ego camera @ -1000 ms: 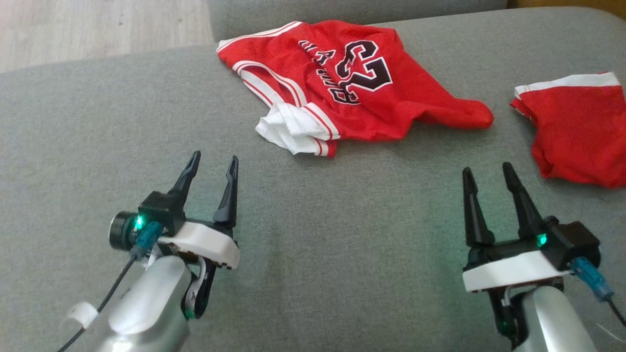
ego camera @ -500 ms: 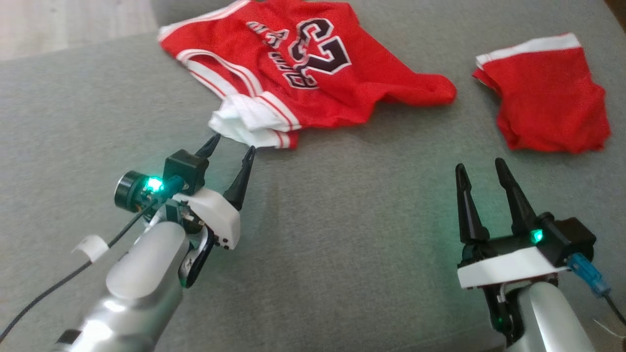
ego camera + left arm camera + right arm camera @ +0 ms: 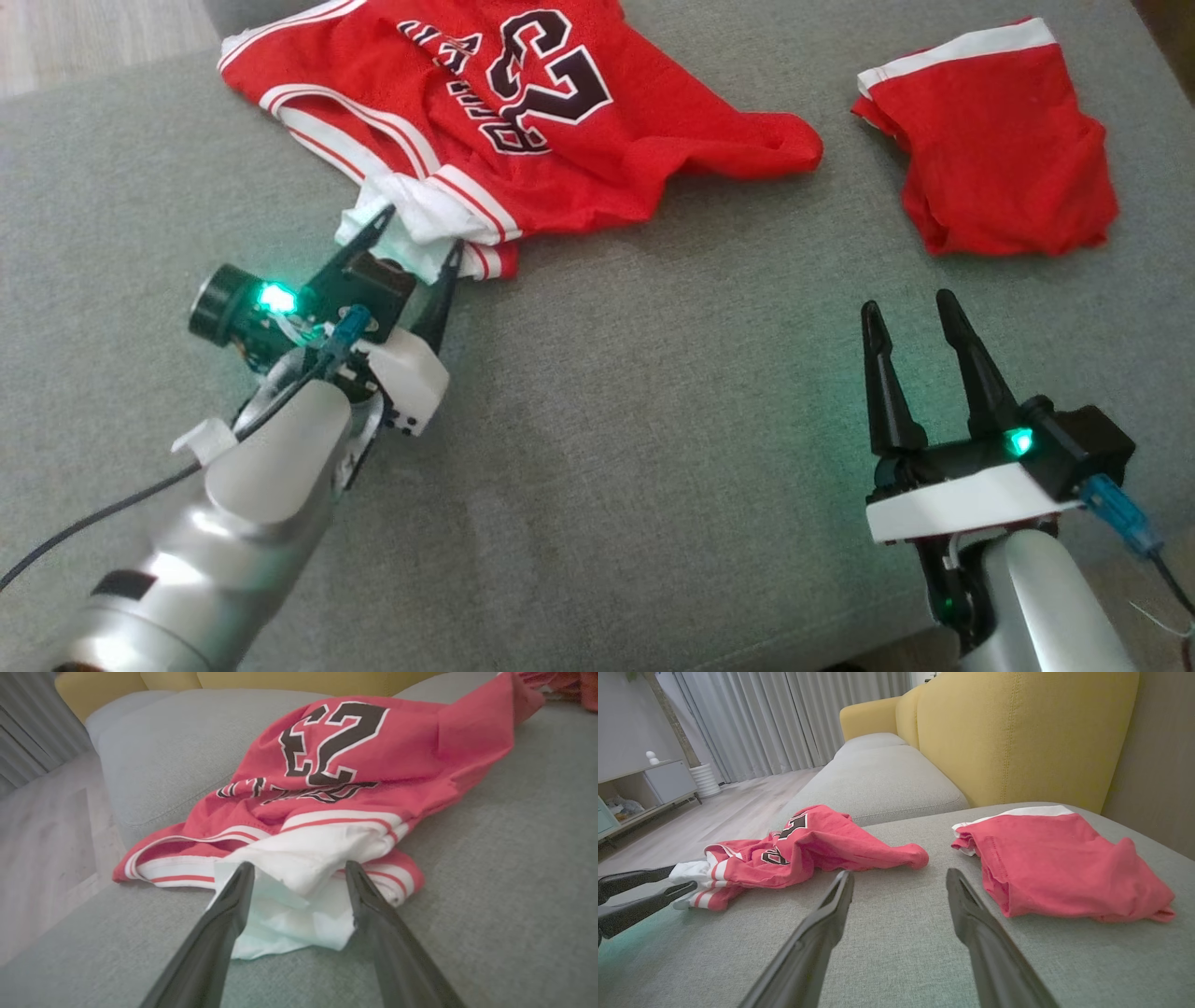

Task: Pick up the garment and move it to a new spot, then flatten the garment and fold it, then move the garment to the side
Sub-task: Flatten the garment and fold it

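Note:
A crumpled red jersey, the garment [image 3: 560, 121] [image 3: 355, 760] [image 3: 808, 851], lies on the grey sofa cushion [image 3: 653, 392] with black number 23 and white-striped trim. Its white corner [image 3: 299, 891] sits between the open fingers of my left gripper [image 3: 417, 238] [image 3: 299, 877], whose jaws straddle the cloth without pinching it. My right gripper [image 3: 907, 308] [image 3: 899, 877] stands open at the lower right, above bare cushion, apart from any cloth. The left gripper's fingers [image 3: 640, 891] also show at the left edge of the right wrist view.
A second red piece with a white band [image 3: 999, 159] [image 3: 1059, 868] lies at the right on the cushion. A yellow sofa back [image 3: 1017, 732] rises behind. Wooden floor [image 3: 84, 37] lies off the cushion's left edge.
My left gripper has advanced to the jersey's white corner, which now lies between its open fingers. The head camera has shifted, sliding the whole scene. The right gripper has stayed put.

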Available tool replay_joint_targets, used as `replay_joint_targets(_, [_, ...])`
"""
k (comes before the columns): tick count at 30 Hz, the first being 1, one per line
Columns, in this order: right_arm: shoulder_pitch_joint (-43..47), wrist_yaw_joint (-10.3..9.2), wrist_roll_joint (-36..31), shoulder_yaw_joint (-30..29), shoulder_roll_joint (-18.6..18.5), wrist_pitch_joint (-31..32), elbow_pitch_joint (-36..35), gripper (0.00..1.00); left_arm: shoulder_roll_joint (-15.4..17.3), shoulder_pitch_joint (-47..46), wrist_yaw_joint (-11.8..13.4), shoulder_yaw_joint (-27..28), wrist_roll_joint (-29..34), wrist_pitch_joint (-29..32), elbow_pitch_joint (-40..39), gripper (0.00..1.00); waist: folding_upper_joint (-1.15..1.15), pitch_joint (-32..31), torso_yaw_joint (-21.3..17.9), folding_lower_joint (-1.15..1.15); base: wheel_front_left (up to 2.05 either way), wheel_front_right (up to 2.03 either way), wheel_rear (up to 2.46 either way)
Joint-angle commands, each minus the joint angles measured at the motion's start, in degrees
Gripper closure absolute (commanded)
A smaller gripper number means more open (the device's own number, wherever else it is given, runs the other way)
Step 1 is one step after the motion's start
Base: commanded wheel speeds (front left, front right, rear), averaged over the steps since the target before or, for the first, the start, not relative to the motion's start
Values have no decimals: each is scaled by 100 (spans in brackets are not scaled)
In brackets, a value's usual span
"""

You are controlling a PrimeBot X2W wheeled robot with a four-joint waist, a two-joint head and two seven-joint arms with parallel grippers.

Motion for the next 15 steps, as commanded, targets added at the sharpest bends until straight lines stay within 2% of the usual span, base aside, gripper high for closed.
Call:
replay_joint_targets(1, [-143,-5,29,140,-27,-61,-193,0,195,-297,61,132,75,-91,-56,0,0,4,-12,-1,0,0,0])
replay_joint_targets(7, [-138,-5,39,173,-27,-61,-184,0,190,-512,149,-24,306,-308,163,0,0,9,-51,-1,0,0,0])
replay_joint_targets(15, [-175,-5,52,214,-27,-61,-151,0,198,-814,75,-114,376,-378,456,0,0,42,-108,-1,0,0,0])
